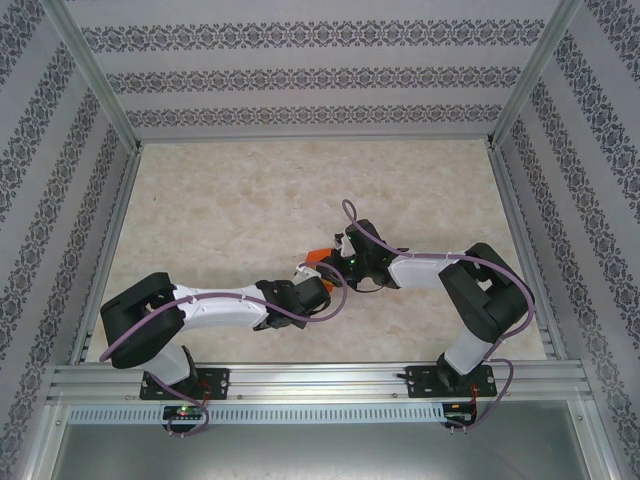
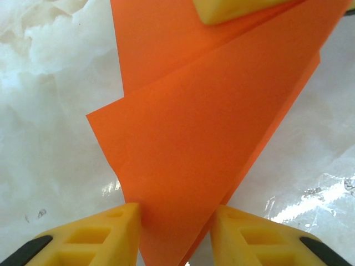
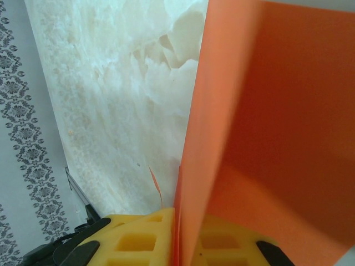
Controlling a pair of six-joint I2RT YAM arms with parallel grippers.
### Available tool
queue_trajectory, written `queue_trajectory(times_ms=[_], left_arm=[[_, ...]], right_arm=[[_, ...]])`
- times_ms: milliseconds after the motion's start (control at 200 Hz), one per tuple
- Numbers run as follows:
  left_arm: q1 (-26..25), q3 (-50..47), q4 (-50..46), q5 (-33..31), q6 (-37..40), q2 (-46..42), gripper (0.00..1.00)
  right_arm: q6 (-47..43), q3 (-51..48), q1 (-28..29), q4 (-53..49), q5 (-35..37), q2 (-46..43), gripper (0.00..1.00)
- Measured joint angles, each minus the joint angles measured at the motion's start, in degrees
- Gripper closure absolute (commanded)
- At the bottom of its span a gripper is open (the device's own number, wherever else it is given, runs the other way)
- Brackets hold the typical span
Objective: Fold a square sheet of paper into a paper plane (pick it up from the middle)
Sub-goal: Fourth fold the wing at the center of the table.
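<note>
The right gripper (image 3: 177,221) is clamping the paper plane (image 3: 277,138) edge-on between closed fingers. The left gripper (image 2: 175,221) is standing apart, with the plane's narrow point (image 2: 166,244) lying between its fingers (image 2: 105,235). Both grippers are meeting at mid-table (image 1: 250,200), with a right finger (image 2: 233,8) overlapping the paper's far end.

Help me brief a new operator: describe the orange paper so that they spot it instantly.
On the pale marbled table, find where the two white arms meet. There, between the left gripper and the right gripper, is a folded sheet of thin bright orange paper, pinched on edge by the right one. Its flat vivid orange contrasts with the yellow fingers.
</note>
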Motion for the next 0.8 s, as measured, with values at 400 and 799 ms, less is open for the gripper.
queue_trajectory(times_ms=[400,799], left_arm=[[0.0,-0.1,0.0,-0.5,-0.2,0.0,0.86],[0.5,-2.5,2.0,0.9,-2.1,-0.4,1.0]], right_arm=[[0.0,0.0,0.0,0.0,0.0,0.0,0.85],[-0.4,0.6,-0.9,-1.9,0.0,-1.6,0.64]])
